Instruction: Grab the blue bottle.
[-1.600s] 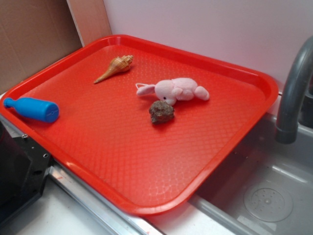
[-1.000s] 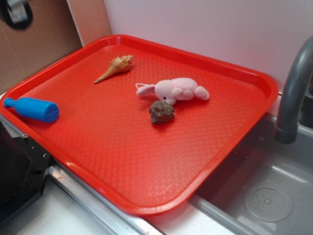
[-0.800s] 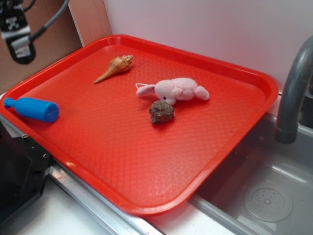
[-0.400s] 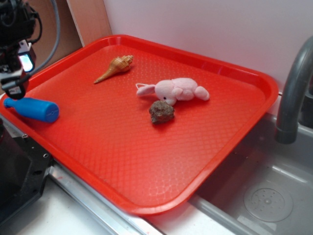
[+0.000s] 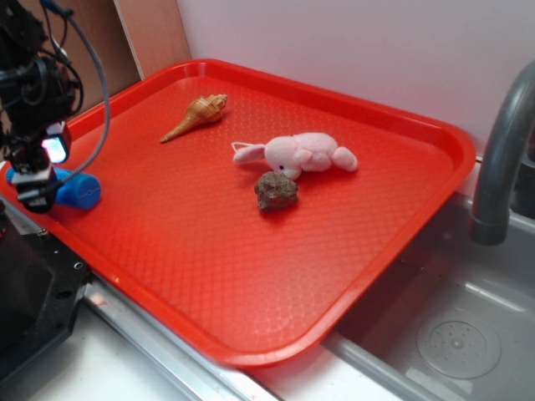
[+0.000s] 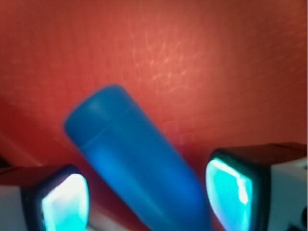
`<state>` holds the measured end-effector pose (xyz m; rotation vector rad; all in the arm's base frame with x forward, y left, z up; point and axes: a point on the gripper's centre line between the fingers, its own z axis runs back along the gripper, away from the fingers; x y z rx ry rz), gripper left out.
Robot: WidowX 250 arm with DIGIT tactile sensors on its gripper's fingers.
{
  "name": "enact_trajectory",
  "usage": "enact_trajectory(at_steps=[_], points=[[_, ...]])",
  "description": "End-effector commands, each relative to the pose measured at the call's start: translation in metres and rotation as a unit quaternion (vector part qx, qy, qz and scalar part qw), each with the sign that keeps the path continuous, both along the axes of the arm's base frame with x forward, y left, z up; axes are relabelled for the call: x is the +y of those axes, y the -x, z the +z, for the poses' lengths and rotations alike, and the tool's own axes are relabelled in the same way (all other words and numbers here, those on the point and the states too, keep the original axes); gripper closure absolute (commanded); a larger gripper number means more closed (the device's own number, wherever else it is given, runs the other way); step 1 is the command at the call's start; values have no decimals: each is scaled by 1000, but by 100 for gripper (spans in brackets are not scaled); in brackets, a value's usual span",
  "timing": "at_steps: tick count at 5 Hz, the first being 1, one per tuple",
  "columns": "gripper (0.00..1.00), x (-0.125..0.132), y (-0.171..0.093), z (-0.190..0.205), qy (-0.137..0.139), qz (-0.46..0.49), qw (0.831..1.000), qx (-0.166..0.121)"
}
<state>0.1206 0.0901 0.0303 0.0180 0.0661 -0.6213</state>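
On the waffle-textured red tray [image 5: 251, 276], spread fingers [image 6: 65, 202] flank the smooth cylindrical blue bottle [image 6: 134, 163].

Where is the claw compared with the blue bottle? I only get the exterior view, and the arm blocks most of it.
Observer: The wrist view shows the bottle lying between the two fingers of the gripper.
Operator: Is it squeezed yet?
Observer: No. There is a gap between the bottle and each finger, so the gripper is open.
Operator: Does the bottle sit straight between them?
Observer: No, it lies at a slant in the wrist view, fat end toward the upper left, resting on the tray.
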Motion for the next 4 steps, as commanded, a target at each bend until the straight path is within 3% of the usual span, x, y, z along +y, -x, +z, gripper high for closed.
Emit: enact_trajectory(at_steps=[1,2,3,4], points=[[100,-15,-19,-22,-26,11,999,42],[100,-16,-27,-8,-19,38,999,32],[100,-27,-44,43,-39,137,990,-8],[100,-58,-45,95,-43,209,975,-54]])
